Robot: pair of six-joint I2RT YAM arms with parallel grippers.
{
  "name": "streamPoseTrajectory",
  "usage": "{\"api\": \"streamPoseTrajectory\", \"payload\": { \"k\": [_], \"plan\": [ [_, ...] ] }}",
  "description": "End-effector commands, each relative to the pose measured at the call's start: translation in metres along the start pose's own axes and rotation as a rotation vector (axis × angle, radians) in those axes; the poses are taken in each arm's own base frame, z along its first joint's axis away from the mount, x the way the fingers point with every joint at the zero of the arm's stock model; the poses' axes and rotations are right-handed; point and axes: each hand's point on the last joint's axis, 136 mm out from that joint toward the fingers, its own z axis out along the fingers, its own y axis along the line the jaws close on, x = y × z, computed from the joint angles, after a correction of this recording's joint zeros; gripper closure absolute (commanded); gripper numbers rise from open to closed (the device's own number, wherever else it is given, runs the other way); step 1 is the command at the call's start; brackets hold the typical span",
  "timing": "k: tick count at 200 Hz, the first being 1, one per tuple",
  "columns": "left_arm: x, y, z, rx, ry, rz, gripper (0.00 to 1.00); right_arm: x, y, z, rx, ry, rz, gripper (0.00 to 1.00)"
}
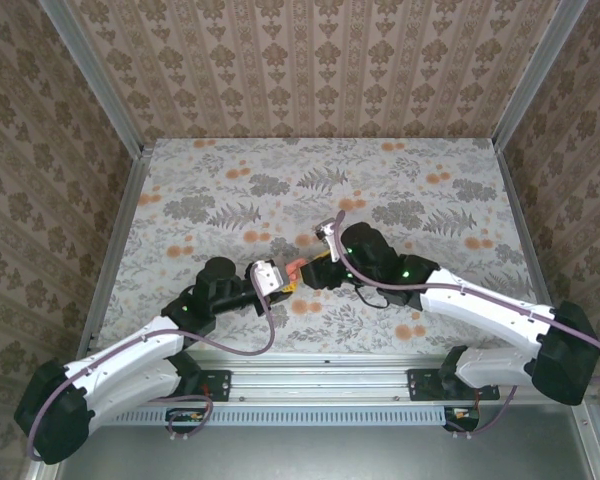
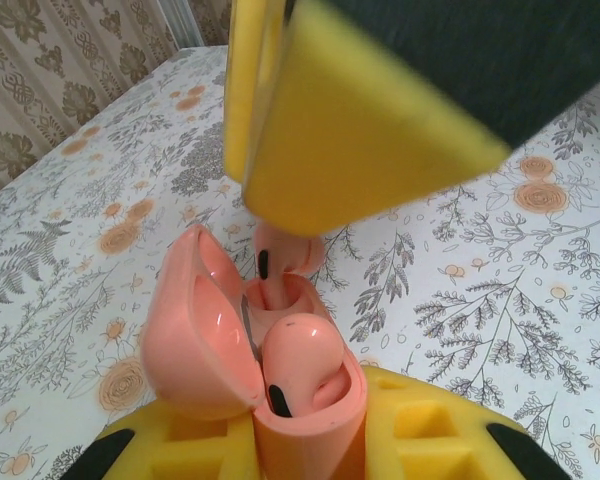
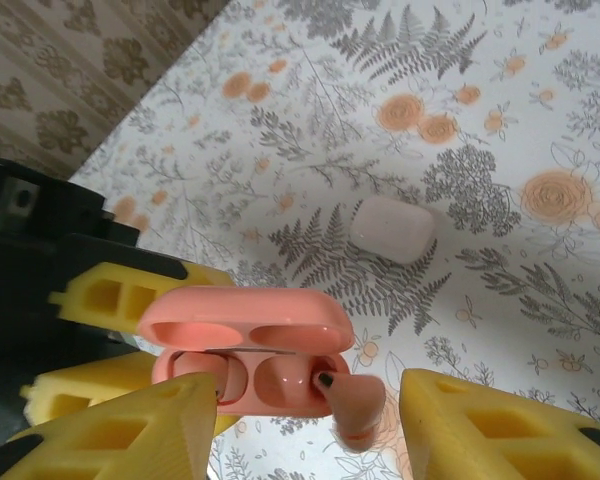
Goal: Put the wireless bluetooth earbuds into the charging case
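Yellow fingers (image 3: 485, 425) of my right pincer (image 3: 308, 400) stand apart, holding nothing. The coral earbud (image 3: 355, 405) leans half-seated in the charging case (image 3: 245, 320), beside its seated twin (image 2: 292, 365). My left pincer (image 2: 305, 440) clamps the case. Step: insertion. Next, probably: press it home.

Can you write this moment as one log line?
left gripper: shut on coral case | right gripper: open | first earbud: seated | second earbud: at slot

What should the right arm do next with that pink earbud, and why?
Probably press the loose earbud down into the free socket. It leans out of the pink case, which the left gripper grips, lid open; the right gripper has its jaws apart around it, and the other earbud looks seated.
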Motion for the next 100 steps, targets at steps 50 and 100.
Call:
{"api": "streamPoseTrajectory", "payload": {
  "k": [50,100],
  "plan": [
    [-0.027,0.0,-0.006,0.01,-0.132,-0.029,0.97,-0.031,0.006,-0.047,-0.131,-0.22,-0.016,0.44],
    [-0.034,0.001,-0.008,0.012,-0.196,-0.078,0.97,-0.025,-0.009,-0.062,-0.175,-0.228,-0.114,0.36]
  ]
}}
